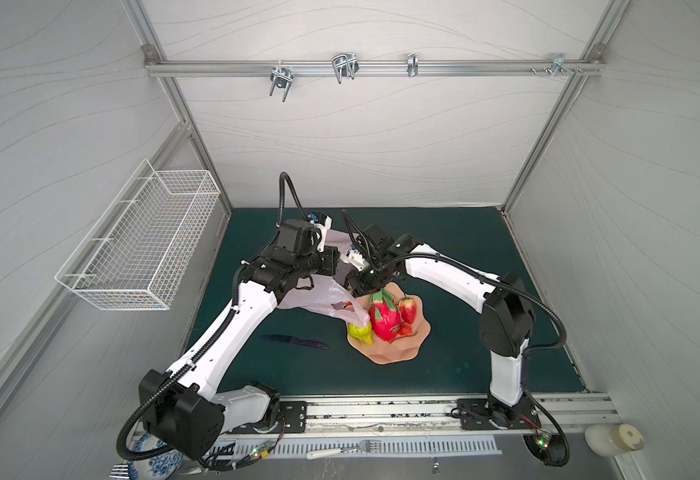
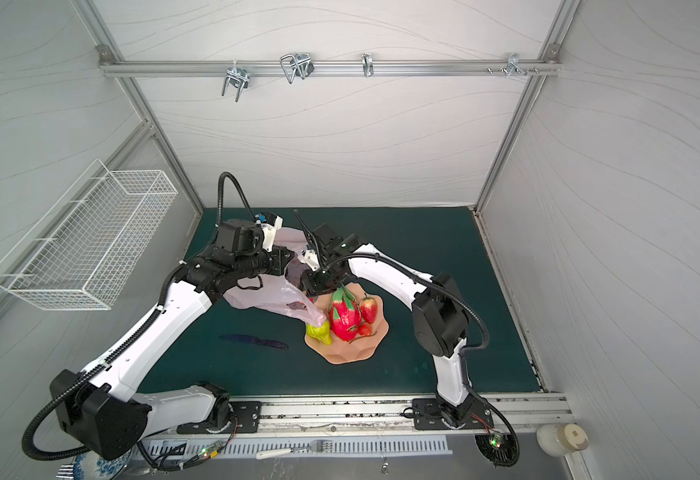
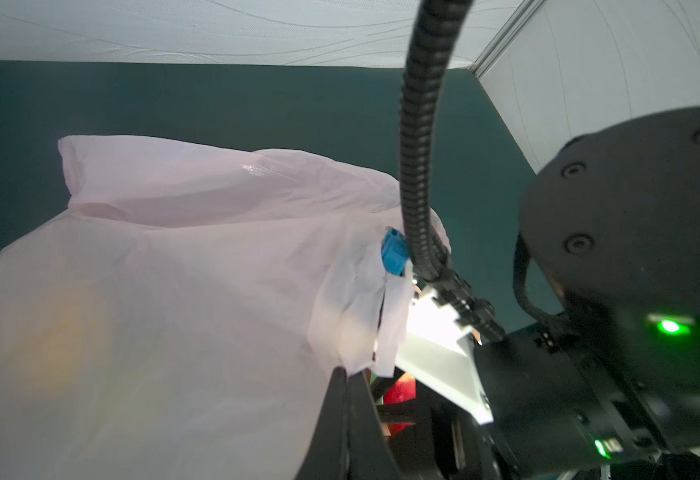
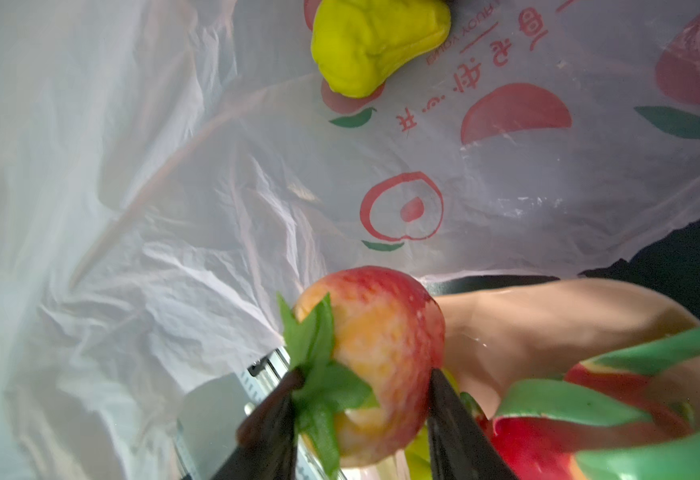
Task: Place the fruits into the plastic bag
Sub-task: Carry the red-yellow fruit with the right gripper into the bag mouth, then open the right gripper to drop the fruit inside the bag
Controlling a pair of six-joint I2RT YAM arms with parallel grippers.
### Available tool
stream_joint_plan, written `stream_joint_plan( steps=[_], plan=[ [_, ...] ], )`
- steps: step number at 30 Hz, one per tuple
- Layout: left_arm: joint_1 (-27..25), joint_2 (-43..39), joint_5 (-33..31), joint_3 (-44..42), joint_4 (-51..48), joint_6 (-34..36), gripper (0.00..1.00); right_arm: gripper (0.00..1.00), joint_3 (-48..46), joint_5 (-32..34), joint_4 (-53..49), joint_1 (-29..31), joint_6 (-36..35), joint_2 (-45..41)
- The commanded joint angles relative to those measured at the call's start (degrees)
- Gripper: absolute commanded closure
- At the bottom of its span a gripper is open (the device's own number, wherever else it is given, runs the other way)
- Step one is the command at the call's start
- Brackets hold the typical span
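Observation:
My left gripper (image 3: 346, 374) is shut on an edge of the pale-pink plastic bag (image 1: 323, 299) (image 3: 173, 270) and holds it up off the mat. The right gripper (image 4: 364, 374) is shut on a red-and-yellow fruit (image 4: 385, 332) with green leaves, close to the bag's printed wall (image 4: 402, 208). In both top views that gripper (image 1: 356, 286) hangs between bag and peach bowl (image 1: 398, 353). A dragon fruit (image 1: 385, 318) and two strawberries (image 1: 407, 309) (image 1: 405, 329) lie in the bowl. The knobbly green fruit (image 1: 361, 332) (image 4: 377, 45) sits at the bowl's edge under a bag corner.
A dark knife (image 1: 294, 340) lies on the green mat left of the bowl. A white wire basket (image 1: 140, 249) hangs on the left wall. A fork (image 1: 344, 451), a patterned plate (image 1: 152, 457) and a white jar (image 1: 614, 440) sit along the front rail.

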Motion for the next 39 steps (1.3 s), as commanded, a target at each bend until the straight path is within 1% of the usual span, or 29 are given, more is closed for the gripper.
stream_joint_plan(
  steps=[1,5,13,16,20,23,24,25,27,29,31,33,39],
  plan=[
    [0.2,0.1,1.3,1.0,2.3,-0.4,1.0,0.79,0.0,-4.4,6.3,-1.6,10.3,2.5],
    [0.2,0.0,1.6,0.6,2.6,-0.9,1.0,0.8,-0.4,-5.2,9.2,-2.6,16.9,4.3],
    [0.2,-0.2,2.2,-1.1,4.0,-1.7,1.0,0.78,-1.2,-3.4,13.4,-2.9,30.2,7.3],
    [0.2,0.0,2.2,-1.4,4.4,-2.0,1.0,0.77,-1.2,-2.4,14.5,-2.6,33.6,8.0],
    [0.2,0.1,2.2,-1.8,4.8,-2.0,1.0,0.72,-0.8,-1.9,14.8,-2.1,35.9,8.7],
    [0.2,0.0,2.1,-2.1,4.9,-2.1,1.0,0.61,-1.2,-2.6,15.7,-1.9,37.4,8.8],
    [0.2,-0.1,2.0,-2.2,4.9,-2.1,1.0,0.55,-1.4,-2.5,15.7,-1.8,37.8,8.8],
    [0.2,-0.1,1.9,-2.3,5.0,-2.1,1.0,0.46,-1.4,-2.5,15.7,-1.8,38.2,8.7],
    [0.2,-0.2,1.9,-2.4,4.9,-2.1,1.0,0.36,-1.8,-3.4,16.9,-1.6,38.8,8.6],
    [0.2,-0.4,1.8,-2.5,4.9,-2.2,1.0,0.27,-1.8,-4.0,17.3,-1.5,38.7,8.3],
    [0.2,-0.6,1.5,-2.6,4.8,-2.1,1.0,0.2,-1.9,-4.7,18.3,-1.5,38.3,7.6],
    [0.2,-0.9,1.2,-2.7,4.7,-1.9,1.0,0.16,-2.5,-5.4,19.8,-1.6,38.2,6.7],
    [0.2,-1.5,0.5,-2.9,4.3,-1.8,1.0,0.13,-3.0,-6.8,20.0,-1.9,37.2,3.9]
  ],
)
